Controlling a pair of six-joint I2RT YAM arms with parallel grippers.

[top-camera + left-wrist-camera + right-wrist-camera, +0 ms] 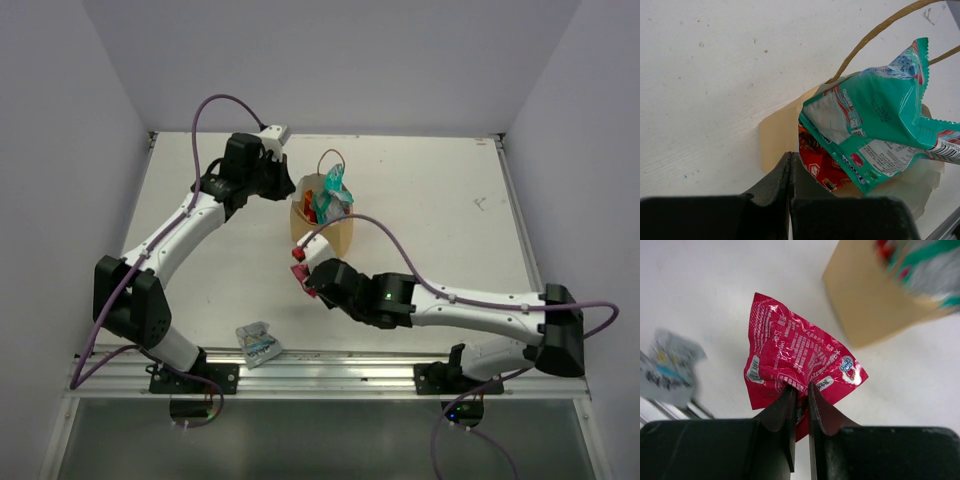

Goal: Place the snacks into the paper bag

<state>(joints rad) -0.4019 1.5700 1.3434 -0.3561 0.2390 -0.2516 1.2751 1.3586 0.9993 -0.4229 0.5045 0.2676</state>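
The right jaws pinch a small pink-red packet just beside the brown paper bag. A teal packet and a red packet stick out of the bag's mouth. The left jaws are pressed together on nothing, close by its rim. A silver packet lies near the front edge of the desk.

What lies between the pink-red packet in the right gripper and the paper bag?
Nothing but bare table; the right wrist view shows pink-red packet and paper bag apart.
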